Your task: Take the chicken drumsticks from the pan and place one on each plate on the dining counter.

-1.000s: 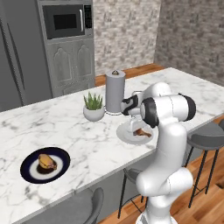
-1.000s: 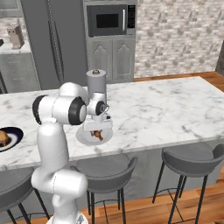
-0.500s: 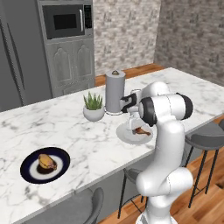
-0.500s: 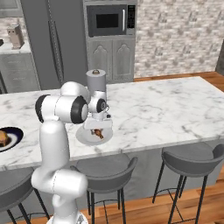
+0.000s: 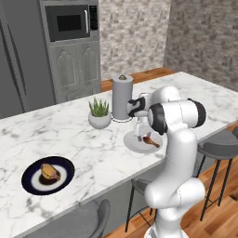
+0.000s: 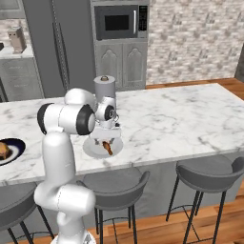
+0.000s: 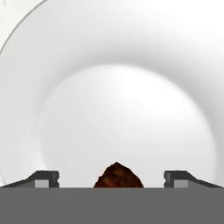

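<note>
A: Since each plate seems to carry some food, is the job about done?

B: As far as I can judge, yes. With the paper-towel stand [image 5: 122,97] as the landmark: the pale plate [image 5: 132,142] lies on the counter [image 5: 88,148] just in front of the stand, and one drumstick [image 5: 150,140] rests on it. The dark plate [image 5: 32,182] sits well to the left of the stand with a brownish piece [image 5: 49,172] on it, which looks like a bun or sandwich, not a drumstick.

A: And the hand?

B: The hand [image 7: 111,179] hovers just over the pale plate, fingers [image 7: 43,178] spread apart, the drumstick lying loose between them. What's left is lifting clear.

A: Any writing or labels?

B: None I can read.
</note>
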